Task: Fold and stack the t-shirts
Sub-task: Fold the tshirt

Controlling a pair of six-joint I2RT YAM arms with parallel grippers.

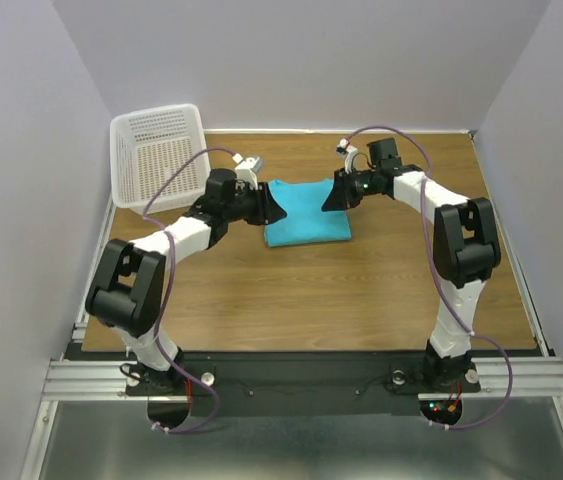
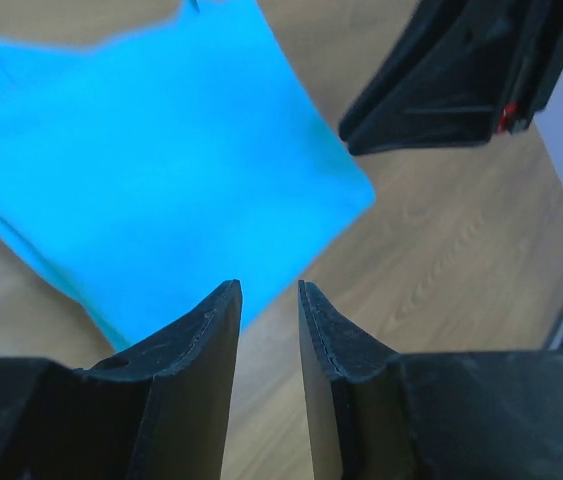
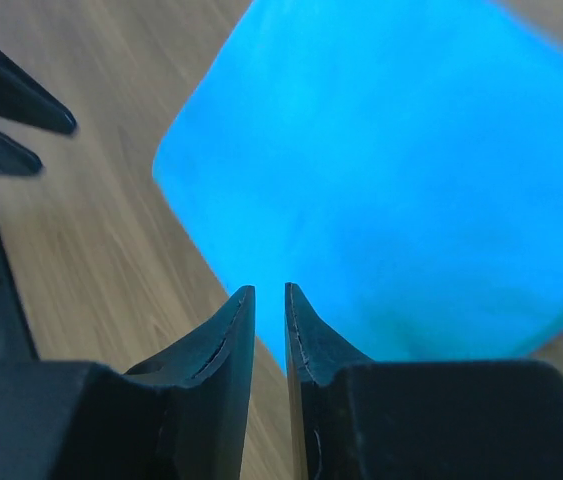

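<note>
I'm watching the folded t-shirt (image 1: 307, 212) lying flat on the table (image 1: 381, 290), its longer side running left to right. The left gripper (image 1: 273, 208) and right gripper (image 1: 333, 195) are flanking its opposite edges, equally near, both with jaws slightly apart and gripping nothing.

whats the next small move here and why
Probably close the left gripper: the t-shirt already lies folded into a flat rectangle on the table, and the left gripper and right gripper sit slightly open at its opposite edges, holding nothing.
</note>
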